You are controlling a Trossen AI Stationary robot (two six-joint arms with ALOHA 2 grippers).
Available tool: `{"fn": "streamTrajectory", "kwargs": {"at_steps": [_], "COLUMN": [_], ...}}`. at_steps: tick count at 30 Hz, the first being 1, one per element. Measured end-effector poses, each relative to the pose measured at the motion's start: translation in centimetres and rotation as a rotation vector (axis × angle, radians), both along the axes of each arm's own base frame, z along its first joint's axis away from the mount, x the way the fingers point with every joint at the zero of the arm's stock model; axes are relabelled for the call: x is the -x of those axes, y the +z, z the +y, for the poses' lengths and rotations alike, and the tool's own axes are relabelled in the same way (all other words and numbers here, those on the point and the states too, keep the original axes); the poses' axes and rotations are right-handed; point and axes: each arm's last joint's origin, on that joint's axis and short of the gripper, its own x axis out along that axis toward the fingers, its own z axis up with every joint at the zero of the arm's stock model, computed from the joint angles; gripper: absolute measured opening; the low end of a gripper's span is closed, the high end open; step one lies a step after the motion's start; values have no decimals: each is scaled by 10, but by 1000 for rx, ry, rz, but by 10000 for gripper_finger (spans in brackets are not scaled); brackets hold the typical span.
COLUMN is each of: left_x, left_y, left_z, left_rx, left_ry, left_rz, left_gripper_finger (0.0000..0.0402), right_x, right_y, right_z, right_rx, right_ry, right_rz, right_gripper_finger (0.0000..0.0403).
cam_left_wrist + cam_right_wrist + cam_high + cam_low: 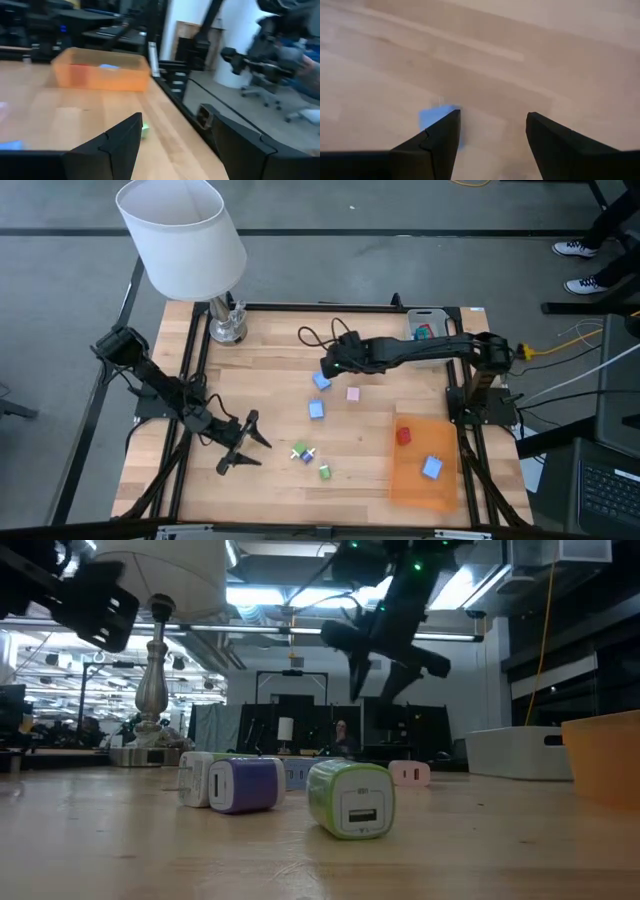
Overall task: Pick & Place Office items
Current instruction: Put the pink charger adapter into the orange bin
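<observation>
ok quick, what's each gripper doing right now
left gripper: open, empty, over the table's near left.
right gripper: open, empty, well above a blue cube.

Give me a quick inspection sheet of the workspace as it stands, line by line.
Surface: wooden table, bare wood between the items.
Job's things: blue cubes and, a pink one, a green and purple cluster, a green one; a red piece and a blue piece already in the orange bin.
Clutter: lamp at the far left corner; grey tray at the far right.
Grippers: left hand open, empty, near the left edge; right hand open above the far blue cube.
Cables: black lead looped at the right arm's wrist; yellow cable off to the right.
Surroundings: a person's shoes on the floor.
</observation>
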Motion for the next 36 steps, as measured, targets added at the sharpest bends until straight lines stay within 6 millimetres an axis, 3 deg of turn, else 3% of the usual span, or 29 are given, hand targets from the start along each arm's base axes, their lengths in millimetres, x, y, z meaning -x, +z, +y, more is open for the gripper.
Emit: {"fn": "streamTrajectory", "kwargs": {"at_steps": [6,15,23,29,36], "left_x": [5,17,25,25,25], "left_y": [0,0,0,4,4], "left_z": [-7,-22,-29,-29,-29], "left_rx": [3,20,24,46,50], "left_ry": [-120,-245,-293,-288,-288], "left_rz": [1,11,13,-13,-17], "left_gripper_finger": [237,237,237,237,237], "right_x": [-10,-18,-28,-27,-8], "right_y": [15,33,50,48,37], "right_z": [5,31,37,37,45], "right_rx": [-60,-72,-127,-230,-284], "right_ry": [14,99,171,100,-78], "right_rz": [-15,-62,-165,-184,-14], "right_gripper_finger": [224,224,224,224,224]}}
